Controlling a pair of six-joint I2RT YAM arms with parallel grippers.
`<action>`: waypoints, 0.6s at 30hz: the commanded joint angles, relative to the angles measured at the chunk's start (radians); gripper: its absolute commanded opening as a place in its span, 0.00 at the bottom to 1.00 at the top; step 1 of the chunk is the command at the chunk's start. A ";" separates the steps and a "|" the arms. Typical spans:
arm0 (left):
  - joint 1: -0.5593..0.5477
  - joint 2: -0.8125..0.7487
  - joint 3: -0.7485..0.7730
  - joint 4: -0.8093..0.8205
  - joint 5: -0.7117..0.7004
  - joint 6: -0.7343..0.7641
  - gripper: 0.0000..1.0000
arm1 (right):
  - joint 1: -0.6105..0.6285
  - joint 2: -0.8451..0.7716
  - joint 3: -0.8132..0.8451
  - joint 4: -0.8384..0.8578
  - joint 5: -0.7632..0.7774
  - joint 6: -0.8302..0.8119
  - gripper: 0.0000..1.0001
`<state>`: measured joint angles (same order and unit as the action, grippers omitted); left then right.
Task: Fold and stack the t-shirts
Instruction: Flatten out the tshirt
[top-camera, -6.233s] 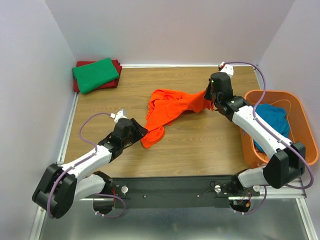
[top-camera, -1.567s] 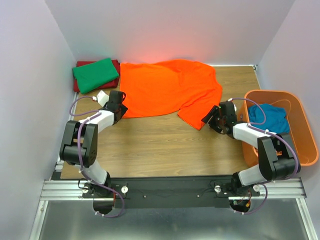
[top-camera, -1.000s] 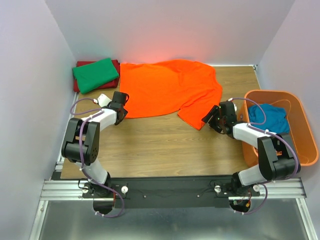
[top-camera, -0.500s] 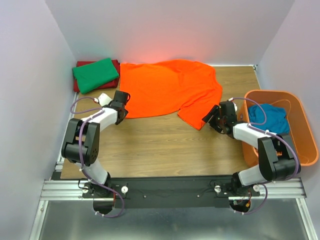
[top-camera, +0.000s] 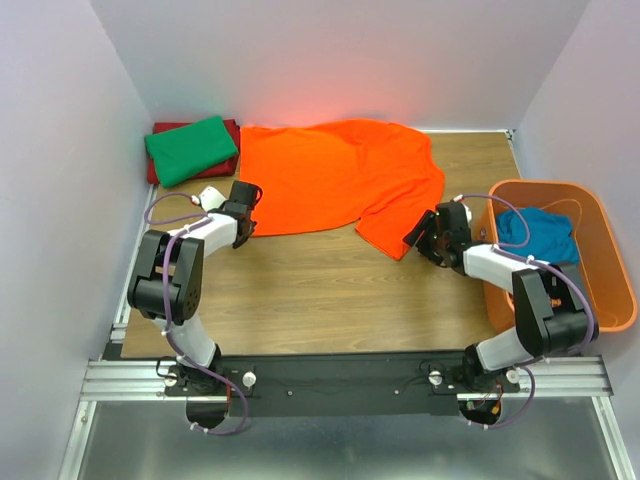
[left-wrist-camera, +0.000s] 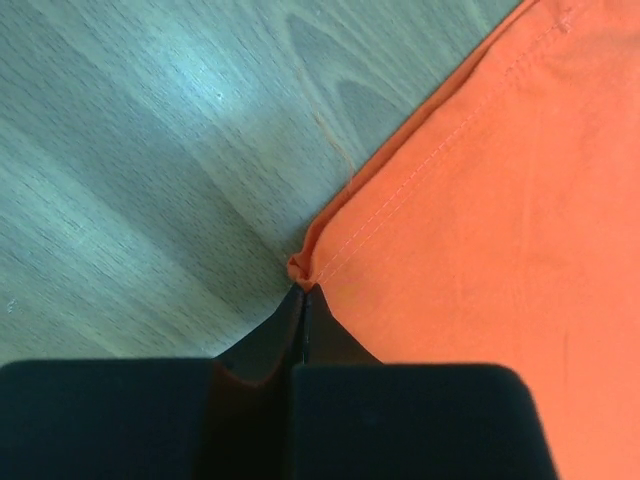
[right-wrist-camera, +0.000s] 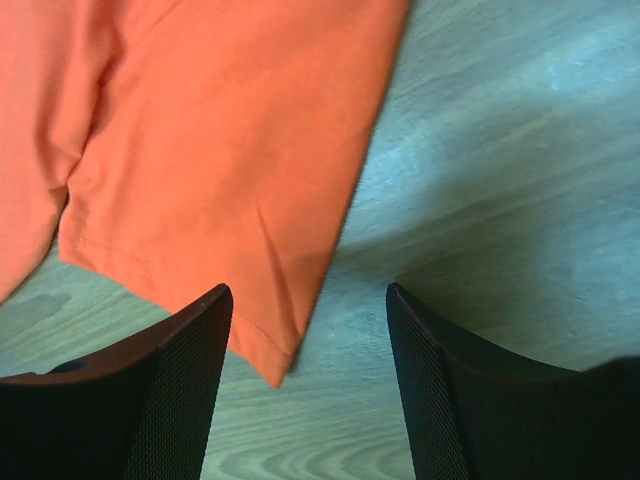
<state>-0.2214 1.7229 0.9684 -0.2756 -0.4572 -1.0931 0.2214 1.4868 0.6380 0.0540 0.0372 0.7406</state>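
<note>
The bright orange t-shirt (top-camera: 340, 175) lies spread flat across the back of the table. My left gripper (top-camera: 243, 215) is at its near left corner. In the left wrist view the gripper (left-wrist-camera: 303, 292) is shut, with a small pinch of the orange hem (left-wrist-camera: 300, 268) at the fingertips. My right gripper (top-camera: 420, 232) is open at the tip of the shirt's near right sleeve. In the right wrist view the sleeve corner (right-wrist-camera: 260, 330) lies between the gripper's (right-wrist-camera: 308, 292) spread fingers, untouched. A folded green t-shirt (top-camera: 190, 148) rests on a dark red one (top-camera: 234, 130) at the back left.
An orange plastic basket (top-camera: 605, 250) stands at the right edge with a teal blue t-shirt (top-camera: 540, 235) bunched inside. White walls close in the left, back and right sides. Bare wooden table (top-camera: 320, 290) runs in front of the shirt.
My left gripper has closed on the orange shirt's hem corner; it stood open half a second ago. The right gripper and the shirt have hardly moved.
</note>
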 joint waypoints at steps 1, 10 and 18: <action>0.028 -0.012 -0.008 0.024 -0.017 0.028 0.00 | 0.041 0.052 0.037 -0.012 0.056 -0.035 0.68; 0.050 -0.072 -0.030 0.059 -0.021 0.078 0.00 | 0.206 0.167 0.152 -0.163 0.256 -0.075 0.51; 0.050 -0.135 -0.068 0.082 -0.004 0.087 0.00 | 0.230 0.109 0.100 -0.204 0.274 -0.047 0.01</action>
<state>-0.1749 1.6508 0.9321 -0.2142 -0.4541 -1.0191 0.4442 1.6226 0.7811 -0.0475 0.2607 0.6823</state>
